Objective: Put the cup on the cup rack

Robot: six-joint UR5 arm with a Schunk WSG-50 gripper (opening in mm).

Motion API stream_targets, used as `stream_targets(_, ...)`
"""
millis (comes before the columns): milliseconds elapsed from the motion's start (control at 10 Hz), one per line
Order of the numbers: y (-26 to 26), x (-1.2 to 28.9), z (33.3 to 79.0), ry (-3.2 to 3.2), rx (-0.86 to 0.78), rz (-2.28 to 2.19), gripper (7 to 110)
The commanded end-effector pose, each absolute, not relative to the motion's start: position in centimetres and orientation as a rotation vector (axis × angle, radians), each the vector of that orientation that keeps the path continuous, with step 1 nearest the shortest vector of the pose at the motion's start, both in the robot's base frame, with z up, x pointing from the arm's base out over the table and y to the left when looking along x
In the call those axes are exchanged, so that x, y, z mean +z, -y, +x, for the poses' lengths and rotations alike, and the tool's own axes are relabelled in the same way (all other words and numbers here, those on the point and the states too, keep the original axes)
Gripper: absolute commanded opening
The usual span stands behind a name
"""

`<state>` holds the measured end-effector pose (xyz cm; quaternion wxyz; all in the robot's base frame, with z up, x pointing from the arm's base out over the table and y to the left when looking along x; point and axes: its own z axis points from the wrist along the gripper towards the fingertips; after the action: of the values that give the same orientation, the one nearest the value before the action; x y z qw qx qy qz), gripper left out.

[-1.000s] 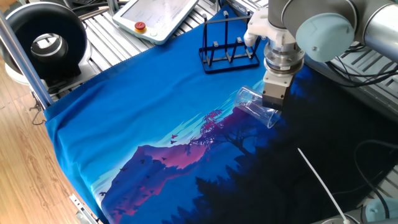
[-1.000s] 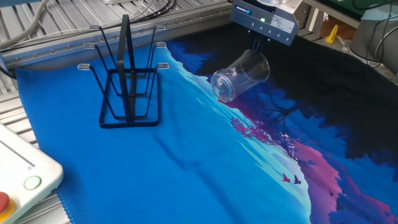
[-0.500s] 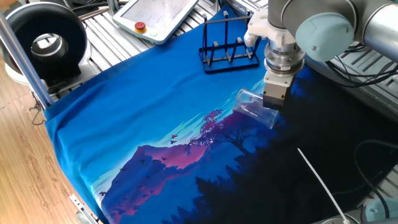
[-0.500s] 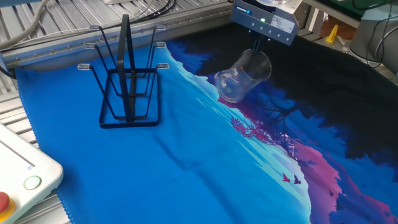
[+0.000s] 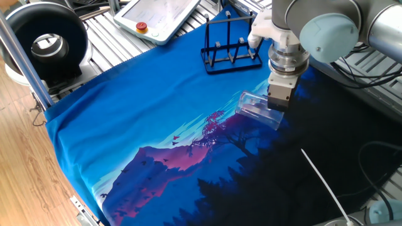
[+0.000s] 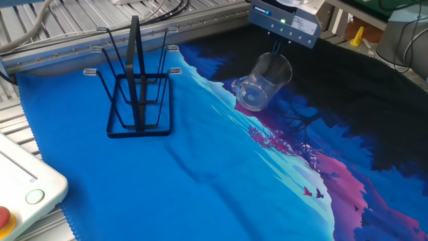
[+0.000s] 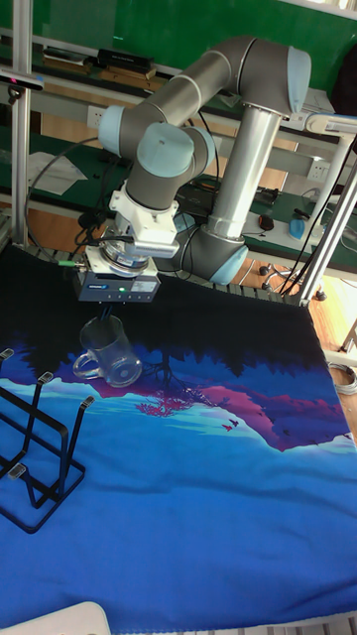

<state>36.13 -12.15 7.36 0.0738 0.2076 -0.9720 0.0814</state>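
Gripper (image 6: 273, 52) pinches the rim of the glass mug (image 6: 260, 82), tilted above the cloth, well apart from the wire cup rack (image 6: 136, 87). Judgement: lift higher, invert the mouth over a peg

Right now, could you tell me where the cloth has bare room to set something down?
Free: the wide blue stretch between the cup rack and the near cloth edge, beside the pendant. Crowded: around the cup held in the pincer.
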Motion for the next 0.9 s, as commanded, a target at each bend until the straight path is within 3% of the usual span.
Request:
stream_targets(0,12.2,7.4,36.1,2.925,0.236,0.618,7)
stream_targets(800,13.3,7.2,35.5,2.919,0.275,0.630,7)
